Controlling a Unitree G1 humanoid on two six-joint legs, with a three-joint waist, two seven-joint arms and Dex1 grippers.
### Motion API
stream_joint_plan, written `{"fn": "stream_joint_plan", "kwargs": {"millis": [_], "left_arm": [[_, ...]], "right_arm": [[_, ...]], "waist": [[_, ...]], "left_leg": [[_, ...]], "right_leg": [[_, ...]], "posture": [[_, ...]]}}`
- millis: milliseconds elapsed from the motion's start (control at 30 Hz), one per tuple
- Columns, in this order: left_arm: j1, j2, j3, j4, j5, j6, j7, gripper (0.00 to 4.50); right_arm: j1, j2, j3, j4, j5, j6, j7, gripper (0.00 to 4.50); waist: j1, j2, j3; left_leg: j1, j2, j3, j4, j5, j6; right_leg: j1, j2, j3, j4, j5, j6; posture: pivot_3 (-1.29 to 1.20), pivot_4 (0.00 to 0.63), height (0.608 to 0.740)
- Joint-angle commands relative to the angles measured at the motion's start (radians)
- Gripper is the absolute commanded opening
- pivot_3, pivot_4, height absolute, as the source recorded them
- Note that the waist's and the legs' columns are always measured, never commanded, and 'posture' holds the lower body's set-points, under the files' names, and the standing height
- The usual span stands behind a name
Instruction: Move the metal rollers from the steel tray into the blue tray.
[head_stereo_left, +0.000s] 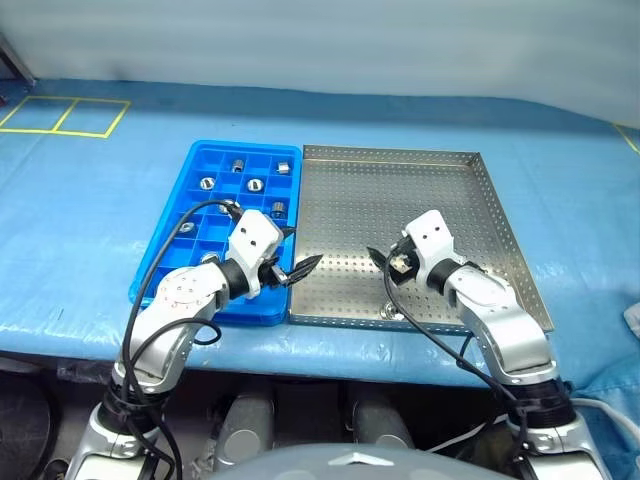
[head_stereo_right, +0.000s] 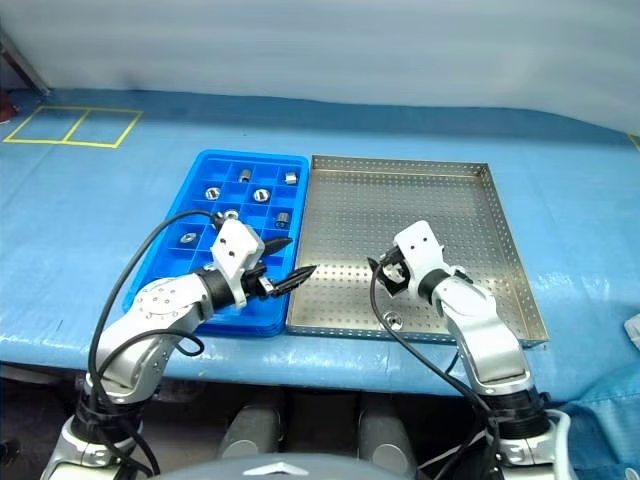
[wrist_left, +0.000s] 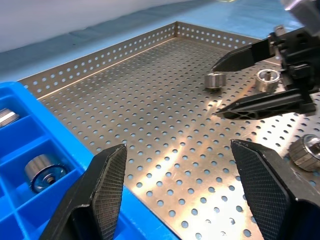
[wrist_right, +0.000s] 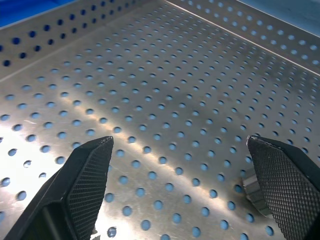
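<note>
the large square silver-grey perforated steel tray (head_stereo_left: 420, 195) is sitting on a blue cloth-covered table (head_stereo_left: 90, 200), touching the right side of the bright blue plastic compartment tray (head_stereo_left: 205, 160).

several small shiny silver metal rollers (head_stereo_left: 247, 185) are lying one per compartment in the far half of the blue tray. other rollers are remaining on the steel tray floor: the left wrist view is showing three (wrist_left: 215, 80), two side by side and one apart from them, all near the right gripper. one roller (head_stereo_left: 390, 313) is resting near the front rim of the steel tray.

the left gripper (head_stereo_left: 296, 253) is hovering over the seam between the two trays, pointing toward the steel tray. its black fingers (wrist_left: 107, 185) are standing apart and are holding nothing.

the right gripper (head_stereo_right: 381, 268) is hovering low over the front part of the steel tray. its fingers (wrist_right: 87, 170) are spread wide and are gripping nothing; one roller (wrist_right: 252, 187) is lying just beside one fingertip.
</note>
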Motion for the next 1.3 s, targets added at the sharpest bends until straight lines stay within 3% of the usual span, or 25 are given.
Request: {"fn": "stream_joint_plan", "kwargs": {"millis": [33, 200, 500, 600, 733, 1300], "left_arm": [[-0.032, -0.008, -0.022, 0.019, -0.017, -0.047, -0.030, 3.60], [-0.051, -0.025, -0.049, 0.047, -0.032, -0.074, -0.057, 3.60], [-0.052, -0.022, -0.064, 0.070, -0.023, -0.092, -0.063, 3.60], [-0.051, -0.020, -0.064, 0.071, -0.020, -0.093, -0.061, 3.64], [-0.050, -0.018, -0.064, 0.070, -0.020, -0.093, -0.059, 3.64], [-0.048, -0.014, -0.061, 0.072, -0.014, -0.090, -0.048, 3.64]], "right_arm": [[-0.056, 0.047, -0.071, 0.068, -0.023, -0.006, -0.103, 4.50], [-0.113, 0.100, -0.108, 0.167, -0.039, -0.018, -0.183, 4.50], [-0.146, 0.153, -0.155, 0.278, -0.003, -0.032, -0.202, 4.50], [-0.152, 0.155, -0.164, 0.293, -0.001, -0.038, -0.206, 3.92], [-0.150, 0.152, -0.161, 0.293, 0.000, -0.041, -0.202, 2.61], [-0.143, 0.156, -0.148, 0.284, 0.005, -0.038, -0.190, 2.61]], "waist": [[-0.002, 0.000, 0.000], [-0.006, 0.000, 0.000], [-0.022, 0.001, 0.000], [-0.027, 0.001, 0.000], [-0.030, 0.001, 0.000], [-0.030, 0.001, 0.000]], "left_leg": [[0.000, 0.000, 0.000, 0.000, 0.000, 0.000], [0.000, 0.000, 0.000, -0.001, 0.000, 0.000], [0.000, 0.000, 0.000, -0.002, 0.000, 0.000], [0.000, 0.000, 0.000, -0.002, 0.000, 0.000], [0.000, 0.000, 0.000, -0.002, 0.000, 0.000], [0.000, 0.000, 0.000, -0.002, 0.000, 0.000]], "right_leg": [[0.000, 0.000, 0.000, 0.000, 0.000, 0.000], [0.000, 0.000, 0.000, 0.000, 0.000, 0.000], [0.000, 0.000, 0.001, 0.000, 0.000, 0.000], [0.000, 0.000, 0.001, 0.000, 0.000, 0.000], [0.000, 0.000, 0.001, 0.000, 0.000, 0.000], [0.000, 0.001, 0.001, 0.000, 0.000, 0.000]], "posture": [[0.12, 0.150, 0.740], [0.12, 0.150, 0.740], [0.12, 0.150, 0.740], [0.12, 0.150, 0.740], [0.12, 0.150, 0.740], [0.12, 0.150, 0.740]]}}
